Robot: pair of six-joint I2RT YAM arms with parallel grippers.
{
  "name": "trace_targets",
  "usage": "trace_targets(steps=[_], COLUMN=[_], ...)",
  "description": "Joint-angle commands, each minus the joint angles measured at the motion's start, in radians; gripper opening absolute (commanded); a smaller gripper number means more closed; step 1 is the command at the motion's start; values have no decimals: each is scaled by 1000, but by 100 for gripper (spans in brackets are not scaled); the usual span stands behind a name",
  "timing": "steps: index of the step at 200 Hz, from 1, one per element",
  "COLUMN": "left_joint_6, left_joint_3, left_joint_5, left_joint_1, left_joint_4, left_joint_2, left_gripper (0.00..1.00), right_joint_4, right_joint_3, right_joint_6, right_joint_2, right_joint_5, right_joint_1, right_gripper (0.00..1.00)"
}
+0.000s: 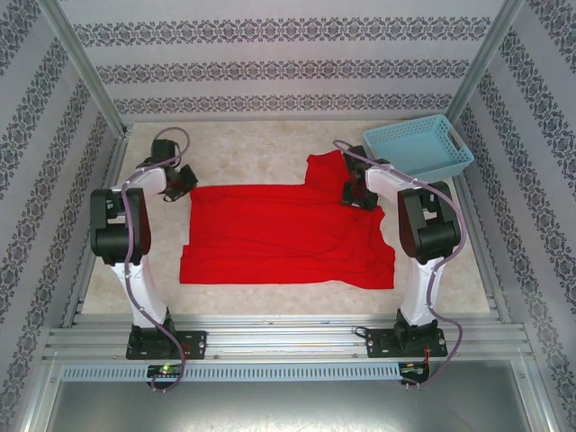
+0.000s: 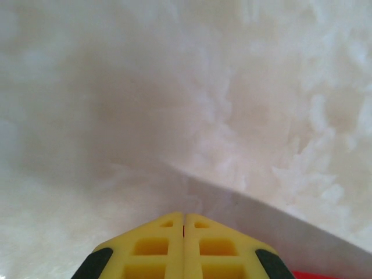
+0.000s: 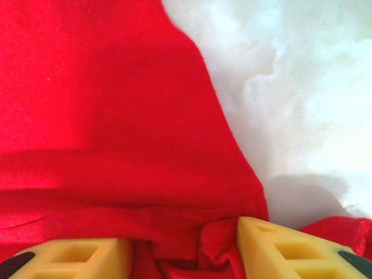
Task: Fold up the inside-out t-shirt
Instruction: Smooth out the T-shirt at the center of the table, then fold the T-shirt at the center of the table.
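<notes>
Item: inside-out t-shirt (image 1: 279,238), plain bright red, soft cloth. It lies spread across the middle of the tabletop (image 1: 252,144), roughly a wide rectangle. Its near edge is fairly straight, its right side is rumpled, and one flap juts toward the far side at the upper right corner. The overhead view gives this whole outline. The wrist views give the close detail.

Right end effector (image 3: 185,235): seen from above, it sits on the shirt's upper right part, just beside the jutting flap. The right wrist view shows what the overhead view cannot resolve. The yellow fingers (image 3: 290,250) stand apart, about half spread, astride a small bunch of gathered red cloth. A firm pinch is not evident. Beyond the fingers a smooth panel of shirt runs off, its edge slanting against the pale marbled surface.

Left end effector (image 2: 184,221): seen from above, it hangs at the shirt's upper left corner. The left wrist view shows the fingers pressed together tip to tip, over bare marbled surface, with a sliver of red at the lower right edge of the view. Whether any cloth is caught between them, I cannot tell.

Basket (image 1: 418,144): light blue plastic, at the far right corner, apart from the shirt and behind the right arm.
</notes>
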Motion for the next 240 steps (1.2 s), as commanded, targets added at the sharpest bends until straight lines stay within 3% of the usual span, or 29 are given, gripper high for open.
trace_targets(steps=[1, 50, 90, 158, 200, 227, 240], left_joint_6=[-70, -108, -105, -92, -89, -86, -89], left_joint_3=[-48, -84, -108, -117, -122, -130, -134], left_joint_5=[66, 145, 156, 156, 225, 236, 239], left_joint_1=[34, 39, 30, 22, 22, 22, 22], left_joint_4=[154, 222, 225, 234, 288, 309, 320], left_joint_2=[-59, -48, -45, -56, -62, -79, -88], left_gripper=[3, 2, 2, 1, 0, 0, 0], right_joint_4=[-18, 0, -12, -171, -270, -307, -323], right_joint_3=[-40, 23, 199, 728, 1037, 1172, 1220], right_joint_6=[19, -21, -74, -174, -197, -200, -194], right_joint_2=[-29, -53, -18, 313, 519, 621, 663], right_joint_5=[26, -21, -13, -52, -97, -148, -180], right_joint_1=[-18, -13, -5, -30, -47, -54, -54], right_gripper=[49, 50, 51, 52, 52, 51, 46])
